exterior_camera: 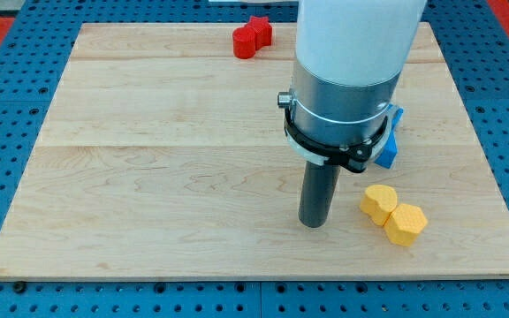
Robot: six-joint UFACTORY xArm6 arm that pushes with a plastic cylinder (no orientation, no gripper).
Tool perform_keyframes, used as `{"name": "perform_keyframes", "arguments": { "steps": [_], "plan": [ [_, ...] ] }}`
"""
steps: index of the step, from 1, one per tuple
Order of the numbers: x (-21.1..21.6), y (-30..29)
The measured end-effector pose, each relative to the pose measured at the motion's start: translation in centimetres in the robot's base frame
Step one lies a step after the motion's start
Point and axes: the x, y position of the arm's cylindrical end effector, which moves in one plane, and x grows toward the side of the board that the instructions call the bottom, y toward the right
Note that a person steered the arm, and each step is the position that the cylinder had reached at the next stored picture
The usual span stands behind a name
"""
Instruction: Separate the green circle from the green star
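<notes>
No green circle or green star shows in the camera view; the arm's wide white and grey body hides part of the board at the top right. My tip [313,223] rests on the wooden board [166,168], right of the middle and near the bottom. Two yellow blocks lie just to its right, touching each other: a yellow heart-like block [379,202] and a yellow hexagon [406,224]. A blue block [390,140] sticks out from behind the arm, above the yellow ones.
Two red blocks [252,37] sit together at the board's top edge, a star shape on the right. A blue pegboard surface [7,115] surrounds the board.
</notes>
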Motion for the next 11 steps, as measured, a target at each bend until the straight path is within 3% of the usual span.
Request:
{"name": "perform_keyframes", "arguments": {
  "steps": [2,4,5,6,7,8,10,11],
  "plan": [
    [3.8,-0.7],
    [6.4,5.2],
    [6.3,15.9],
    [3.4,24.4],
    [-3.8,28.3],
    [-9.8,28.4],
    [-32.3,28.1],
    [-36.3,26.9]
  ]
}}
